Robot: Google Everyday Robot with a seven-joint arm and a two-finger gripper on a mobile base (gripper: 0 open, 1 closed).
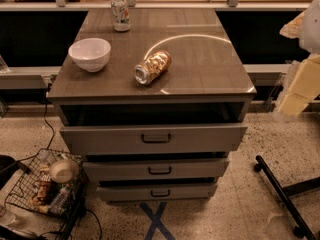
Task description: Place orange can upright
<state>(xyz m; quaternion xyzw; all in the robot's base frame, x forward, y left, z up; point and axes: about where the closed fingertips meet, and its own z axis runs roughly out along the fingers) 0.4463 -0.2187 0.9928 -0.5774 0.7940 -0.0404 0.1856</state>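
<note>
The orange can (152,67) lies on its side near the middle of the grey cabinet top (200,69). It is shiny orange-gold with crinkly sides, and its silver end points to the front left. My gripper (299,86) shows as a pale cream shape at the right edge of the view. It is beyond the cabinet's right side, well apart from the can and higher than the top.
A white bowl (90,53) stands left of the can. A pale can with red marks (120,13) stands upright at the back left. The top drawer (155,138) is pulled out. A wire basket (47,184) of items and a black stand leg (280,191) are on the floor.
</note>
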